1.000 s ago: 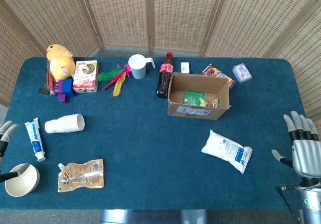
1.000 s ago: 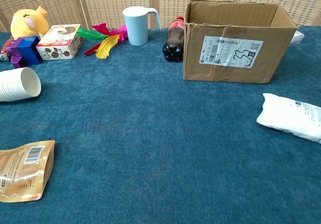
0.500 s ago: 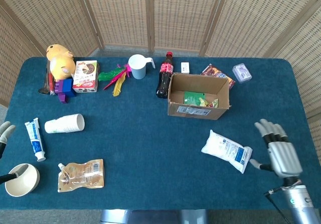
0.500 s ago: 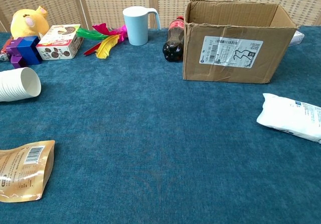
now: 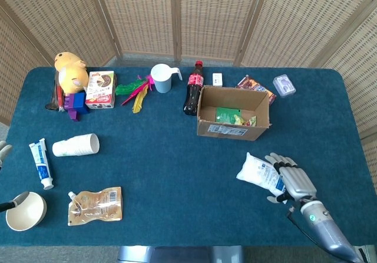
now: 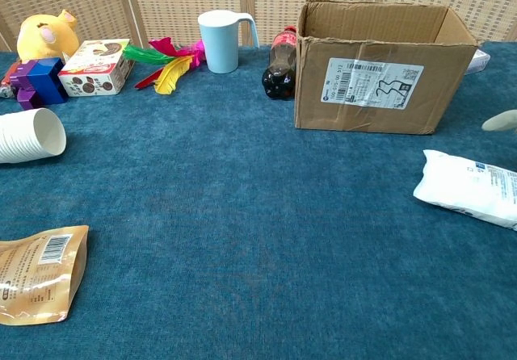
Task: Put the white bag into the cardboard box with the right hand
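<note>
The white bag (image 5: 257, 171) lies flat on the blue table, in front of and slightly right of the open cardboard box (image 5: 227, 129). My right hand (image 5: 290, 183) hovers over the bag's right end with its fingers spread, hiding that end; no grip on the bag shows. The chest view has the bag (image 6: 468, 186) at the right edge, below the box (image 6: 436, 85), and one pale fingertip (image 6: 502, 120) of the right hand just above it. Green and yellow items lie inside the box. Only a sliver of my left hand (image 5: 3, 151) shows at the far left edge.
A cola bottle (image 5: 193, 89) stands against the box's left side, with a light blue mug (image 5: 161, 78) further left. Small packets (image 5: 254, 86) lie behind the box. Stacked paper cups (image 5: 76, 145), a toothpaste tube (image 5: 40, 163), a bowl (image 5: 25, 211) and a brown pouch (image 5: 95, 205) occupy the left half.
My right hand has moved left from the table's right edge and now sits over the bag's right end. The left hand has barely moved and is still almost out of view. The bag has not moved.
</note>
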